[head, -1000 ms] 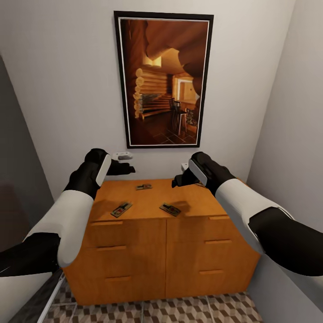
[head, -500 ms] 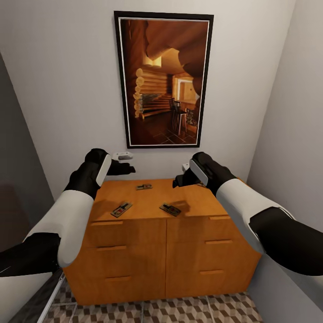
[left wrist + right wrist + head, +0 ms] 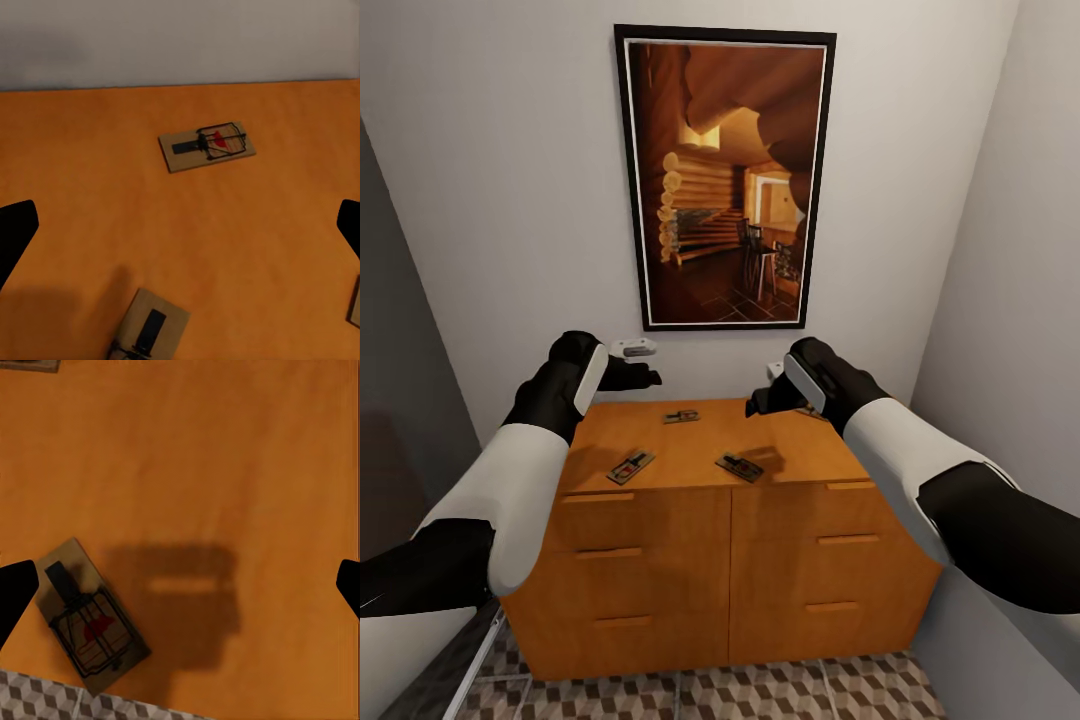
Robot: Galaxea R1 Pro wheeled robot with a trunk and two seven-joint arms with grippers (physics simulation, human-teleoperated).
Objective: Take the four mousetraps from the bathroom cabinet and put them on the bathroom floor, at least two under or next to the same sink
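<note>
Four mousetraps lie on the flat top of the orange-brown cabinet (image 3: 660, 540): one near the back (image 3: 681, 416), one front left (image 3: 631, 466), one front right (image 3: 740, 467), and one back right, mostly hidden behind my right gripper. My left gripper (image 3: 643, 378) hovers open above the cabinet's back left; in the left wrist view it (image 3: 180, 232) looks at the back mousetrap (image 3: 208, 145) and a nearer one (image 3: 150, 330). My right gripper (image 3: 763, 402) hovers open above the right half, with the front right mousetrap (image 3: 90, 619) below it (image 3: 180, 585). The bathroom floor (image 3: 760, 690) lies in front of the cabinet. The bathroom sink is out of view.
A large framed picture (image 3: 725, 175) hangs on the wall behind the cabinet. A small white part of my left gripper shows against that wall just above the cabinet. A grey wall (image 3: 1010, 300) closes in on the right, and a dark panel (image 3: 400, 400) on the left.
My right arm has edged very slightly to the right. The mousetraps and the left arm have stayed put.
</note>
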